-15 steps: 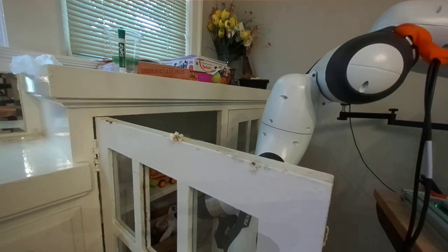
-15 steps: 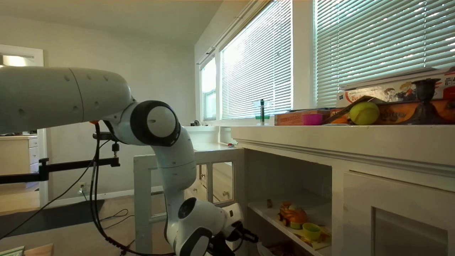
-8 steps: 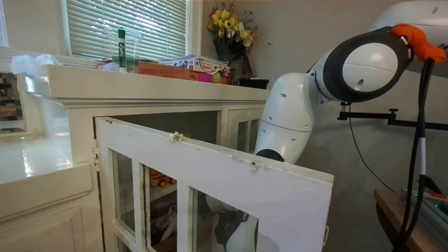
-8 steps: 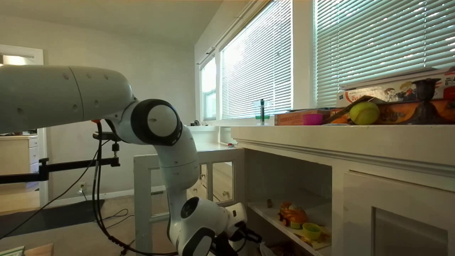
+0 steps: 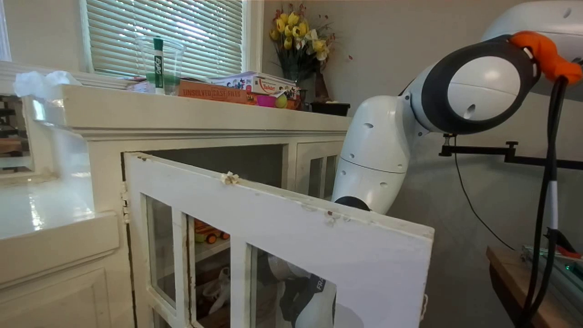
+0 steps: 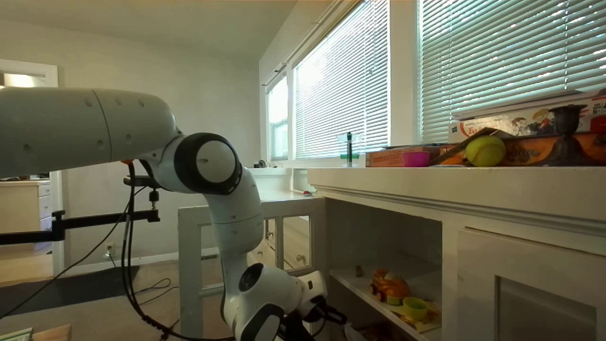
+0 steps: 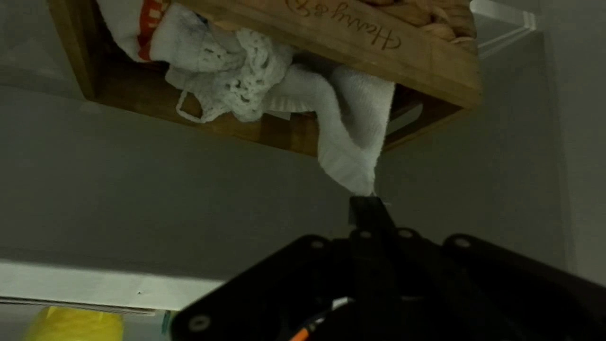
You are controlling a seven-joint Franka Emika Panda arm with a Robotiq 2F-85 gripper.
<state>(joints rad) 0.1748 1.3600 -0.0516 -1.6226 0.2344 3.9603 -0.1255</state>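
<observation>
My fingers (image 7: pixel 371 213) are closed together, pinching the narrow corner of a white cloth (image 7: pixel 348 156). That cloth runs out from my fingertips, its long axis almost in line with my reach and leaning a little left in the wrist view, to a wooden box (image 7: pixel 428 68). It passes into the opening in two folds near the box's right end, and its far end is hidden inside. So the box lies just beyond my fingertips, apart from them, with only the cloth bridging the gap. The lettering reads upside down in the wrist view, so I take the box to sit below me; an exterior view agrees, with the cloth (image 6: pixel 351 332) hanging just under my fingertips. Left of it in the wrist view, seemingly touching, is a lacy white piece (image 7: pixel 241 80), and farther left a red-striped cloth (image 7: pixel 149 28). In an exterior view, the shelf (image 6: pixel 367 298) with an orange toy car (image 6: pixel 392 285) and a green cup (image 6: pixel 415 309) is to the right of my fingers. The open cabinet door (image 5: pixel 373 259) blocks my fingers from sight in an exterior view.
</observation>
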